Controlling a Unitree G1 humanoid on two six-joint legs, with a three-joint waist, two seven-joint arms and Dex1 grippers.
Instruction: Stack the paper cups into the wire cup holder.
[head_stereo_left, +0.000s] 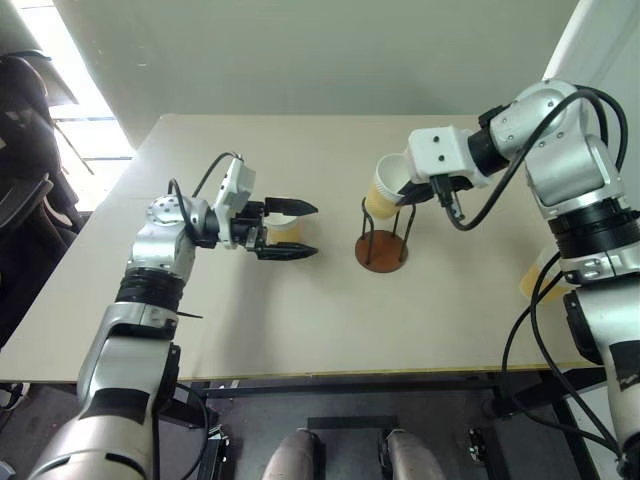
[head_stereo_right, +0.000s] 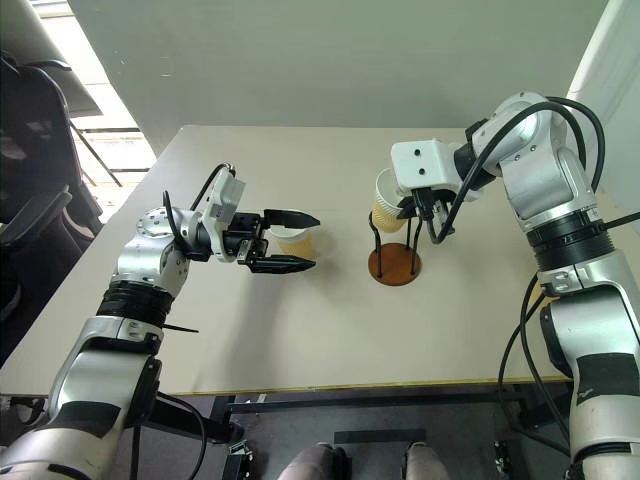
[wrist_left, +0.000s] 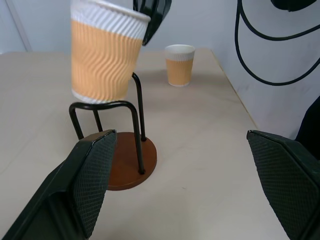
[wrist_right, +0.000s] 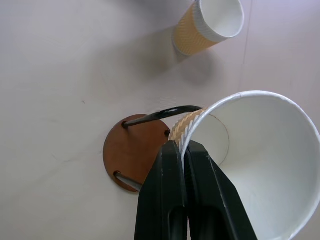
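Hanging tilted just above the wire cup holder (head_stereo_left: 381, 246), one paper cup (head_stereo_left: 385, 187) is pinched at its rim by the closed jaws of the right gripper (wrist_right: 183, 150). That holder stands mid-tabletop (head_stereo_left: 300, 320). Below the left gripper's (head_stereo_right: 285, 240) wide-open jaws sits a second cup (head_stereo_right: 294, 239), untouched. A third cup (head_stereo_left: 532, 272) stands near the tabletop's right edge.

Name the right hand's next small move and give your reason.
Probably lower the cup straight into the wire cup holder. The right hand pinches its rim, and the cup hangs tilted just above the holder's wire loops, not yet seated.
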